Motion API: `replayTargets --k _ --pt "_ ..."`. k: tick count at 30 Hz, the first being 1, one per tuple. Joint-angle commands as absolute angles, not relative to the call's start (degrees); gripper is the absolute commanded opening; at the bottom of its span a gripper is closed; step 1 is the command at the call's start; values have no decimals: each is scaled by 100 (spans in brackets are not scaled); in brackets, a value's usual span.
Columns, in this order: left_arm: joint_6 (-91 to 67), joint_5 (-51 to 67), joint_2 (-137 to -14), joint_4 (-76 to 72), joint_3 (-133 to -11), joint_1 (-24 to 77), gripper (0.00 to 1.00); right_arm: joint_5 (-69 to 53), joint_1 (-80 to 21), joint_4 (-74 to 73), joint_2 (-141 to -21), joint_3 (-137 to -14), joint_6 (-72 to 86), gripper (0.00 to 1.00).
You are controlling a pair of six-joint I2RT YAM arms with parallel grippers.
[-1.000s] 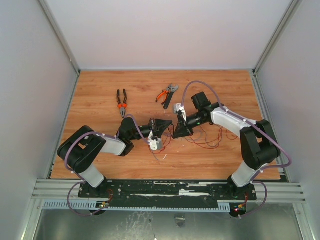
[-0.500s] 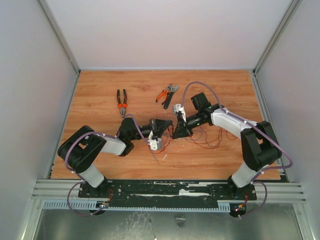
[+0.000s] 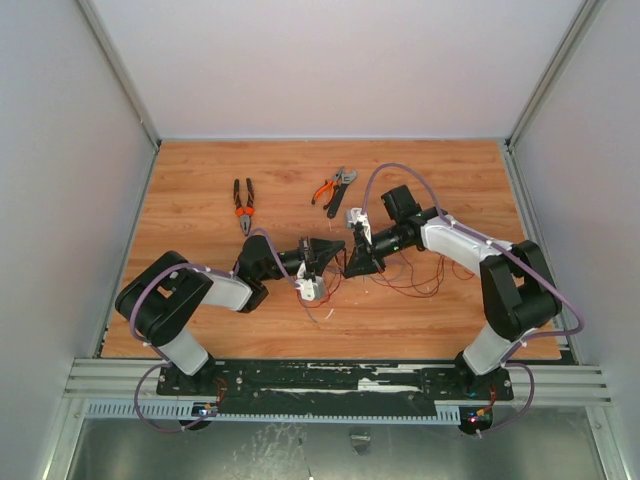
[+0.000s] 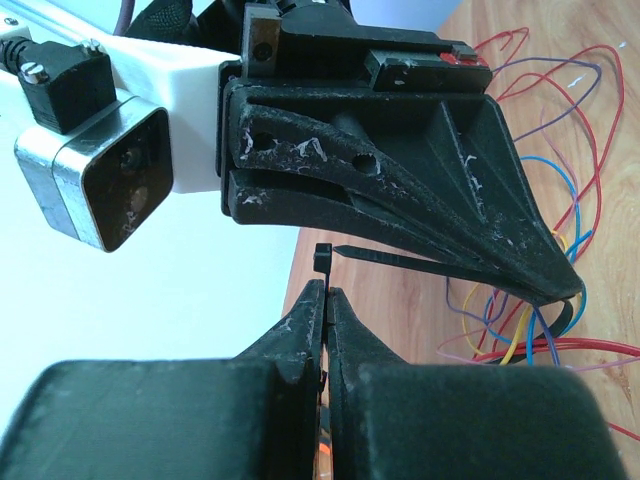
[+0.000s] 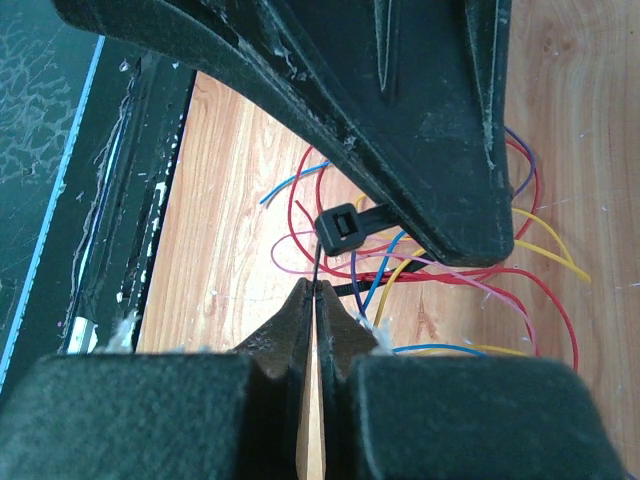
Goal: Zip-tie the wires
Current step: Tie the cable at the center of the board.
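Note:
The wires [image 3: 410, 278] lie as a loose tangle of red, blue, yellow and purple strands right of centre on the wood table. My left gripper [image 3: 335, 248] and right gripper [image 3: 352, 262] meet tip to tip at the tangle's left end. Both are shut on the black zip tie. In the left wrist view my left gripper [image 4: 325, 292] pinches a thin part just below the tie's square head [image 4: 322, 257], and the strap runs right under the right gripper [image 4: 560, 292]. In the right wrist view my right gripper [image 5: 315, 288] pinches the thin tail below the head [image 5: 342, 228], with wires [image 5: 450, 278] behind.
Orange-handled pliers [image 3: 243, 205] lie at the back left. A second orange-handled tool [image 3: 335, 187] lies behind the grippers. White walls close in both sides, and a black rail [image 3: 340, 378] runs along the near edge.
My right gripper has edged slightly left toward the left gripper. The left arm and the wires have not visibly moved.

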State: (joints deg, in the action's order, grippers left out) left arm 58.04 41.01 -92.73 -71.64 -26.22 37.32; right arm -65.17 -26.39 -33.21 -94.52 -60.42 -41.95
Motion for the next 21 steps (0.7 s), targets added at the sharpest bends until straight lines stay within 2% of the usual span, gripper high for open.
replayTargets --k 1,21 --pt "5836 4091 -9240 -7392 -2602 3779 0 -6649 -2680 -3303 -9559 -6128 -4234 0" --pt "5861 4094 -9255 -7392 -2557 3801 0 -6643 -2602 -3357 -9536 -6229 -4303 0"
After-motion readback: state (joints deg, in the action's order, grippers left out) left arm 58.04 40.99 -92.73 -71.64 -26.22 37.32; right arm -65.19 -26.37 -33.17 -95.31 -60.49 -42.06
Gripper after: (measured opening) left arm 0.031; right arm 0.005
